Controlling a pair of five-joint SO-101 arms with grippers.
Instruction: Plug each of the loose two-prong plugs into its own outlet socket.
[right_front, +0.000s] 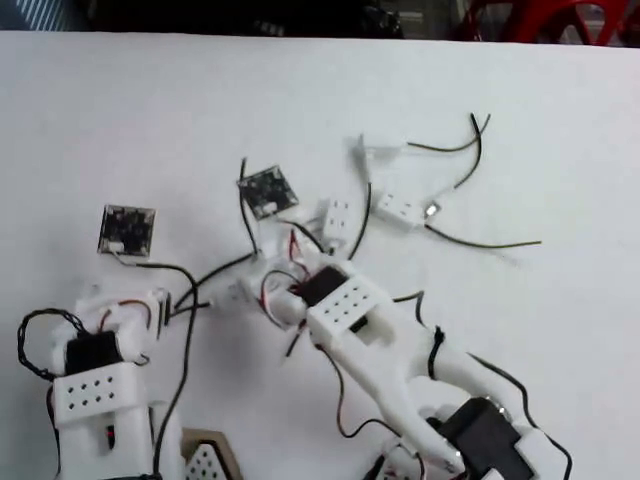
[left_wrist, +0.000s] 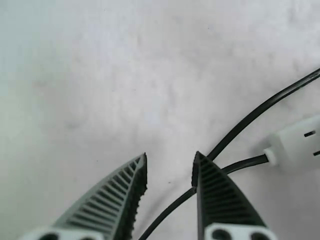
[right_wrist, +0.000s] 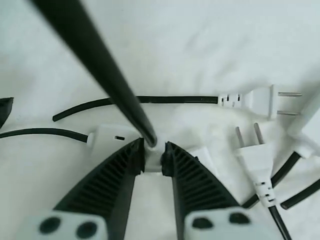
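Since the right gripper (right_wrist: 153, 148) pinches what looks like a white plug body (right_wrist: 152, 162) just left of centre in the high view, the step in hand seems to be seating it in the inline socket (right_wrist: 107, 136) lying just beside it. To do that well, I would keep the grip firm and square; turn the plug until its prongs, hidden here, face the slotted end; and push along the socket's axis rather than down into the table (right_front: 560, 330). The socket lies loose and would likely slide, so the other arm ought to brace it; the plug's black cable (right_wrist: 100, 60) rises toward the wrist camera and may tug the plug askew.

The right gripper's fingers are nearly closed, with only the plug's width between them. The left gripper (left_wrist: 170, 172), at the lower left of the high view, stands partly open and holds nothing; a black cord (left_wrist: 250, 120) runs just beside one fingertip, and a white socket end (left_wrist: 300, 145) lies near. A loose plug (right_wrist: 255, 100) and a second plug (right_wrist: 257, 160) lie close by on the table, prongs bare.
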